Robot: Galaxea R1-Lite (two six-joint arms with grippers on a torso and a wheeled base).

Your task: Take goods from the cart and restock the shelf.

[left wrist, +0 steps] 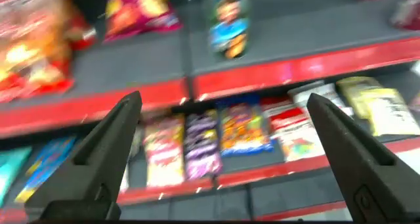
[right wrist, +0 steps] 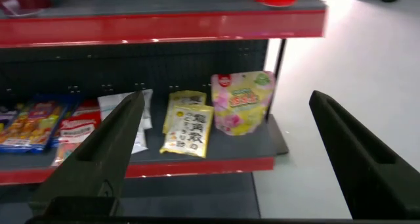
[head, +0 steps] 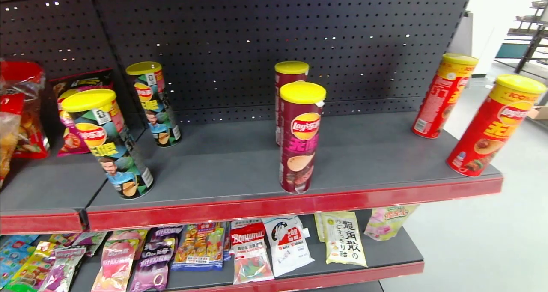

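The grey shelf (head: 239, 163) with a red front lip carries yellow-lidded chip cans. Two patterned cans (head: 107, 144) stand at the left, two maroon cans (head: 299, 138) in the middle and two red cans (head: 492, 127) at the right end. My left gripper (left wrist: 223, 152) is open and holds nothing; it hangs in front of the lower shelf's candy bags (left wrist: 197, 145), with a patterned can (left wrist: 228, 20) above. My right gripper (right wrist: 226, 152) is open and holds nothing, facing the lower shelf's right end, where a yellow pouch (right wrist: 189, 122) and a pink-green pouch (right wrist: 241, 100) sit.
Red and magenta snack bags (head: 25, 112) crowd the upper shelf's far left. The lower shelf (head: 385, 249) holds a row of flat candy and snack packets. Open grey floor (head: 483, 240) lies to the right of the shelf unit.
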